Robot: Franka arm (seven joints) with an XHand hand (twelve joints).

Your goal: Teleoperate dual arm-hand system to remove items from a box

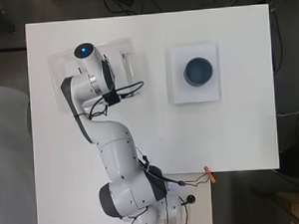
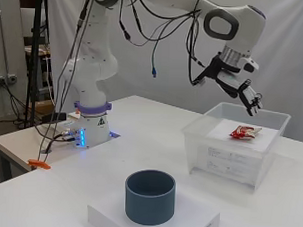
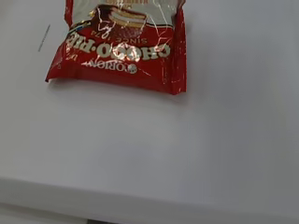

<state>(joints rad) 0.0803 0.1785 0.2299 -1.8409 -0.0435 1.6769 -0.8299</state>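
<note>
- The white table (image 1: pixel 155 136) has a clear plastic box (image 2: pixel 238 146) on it. From above, the box (image 1: pixel 62 58) sits at about 10 o'clock from the middle of the table, and the arm covers most of it.
- Inside the box lies a red snack packet (image 2: pixel 245 131). It lies flat on a raised white block in the box, towards the far wall. In the wrist view the red snack packet (image 3: pixel 120 46) looks shiny and crinkly, with a picture of a round cake on it.
- The hand (image 2: pixel 241 90) hangs over the box, above the rim, at about 11 o'clock from the packet in the side view. It is not touching the packet.
- Its black fingers (image 2: pixel 253 103) point down towards the packet. They look loose and a bit bent, and they hold nothing.
- A dark blue cup (image 2: pixel 150 196) stands upright on a flat white block (image 2: pixel 198 221). From above, the cup (image 1: pixel 198 71) is at about 3 o'clock from the box and well apart from it.
- A small orange clip (image 1: pixel 209 173) sits at the table edge near the arm's base (image 1: pixel 131 200).
</note>
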